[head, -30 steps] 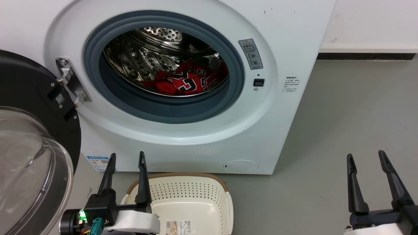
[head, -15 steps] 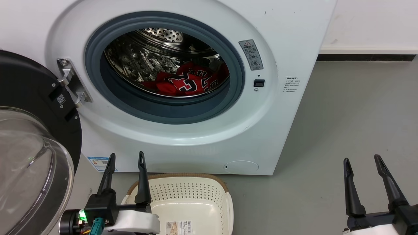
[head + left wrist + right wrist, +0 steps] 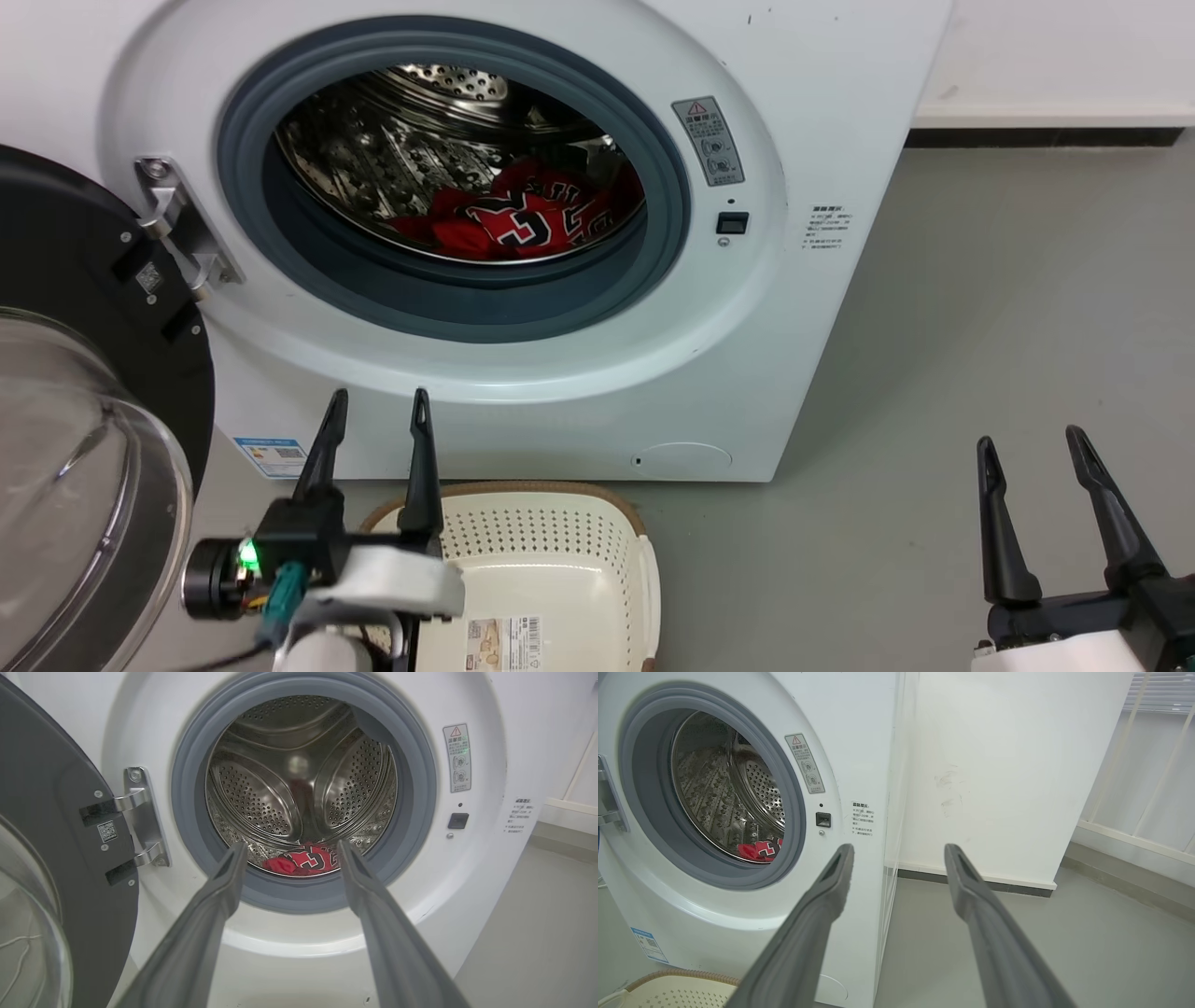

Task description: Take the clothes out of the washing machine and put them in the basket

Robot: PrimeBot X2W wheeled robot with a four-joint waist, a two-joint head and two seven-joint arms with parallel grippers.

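At the far left the door [image 3: 89,401] stands swung wide open, clear of the porthole. Next to it the left gripper [image 3: 379,396] hovers above the basket's left rim, fingers spread and nothing between them. In its wrist view those fingers point straight at the porthole and frame the red cloth, so I judge this arm is set for the first reach.

The basket [image 3: 546,489] sits on the floor [image 3: 980,308], just in front of the machine's lower front edge. What shows of its inside holds a label sticker and no garment.

Above it is the machine [image 3: 794,364]. The clothes [image 3: 523,222] lie bunched at the bottom of the drum [image 3: 373,159], toward its front lip and a little right of centre. The lettered jersey is on top, and I cannot tell the shorts apart in the heap.

At the right edge of the floor the right gripper [image 3: 1028,439] waits well apart from the machine — released as well, and holding nothing.

So only the door-opening is done. The reach into the drum, the grasp, the carry and the drop into the basket are all left — most likely once per garment.
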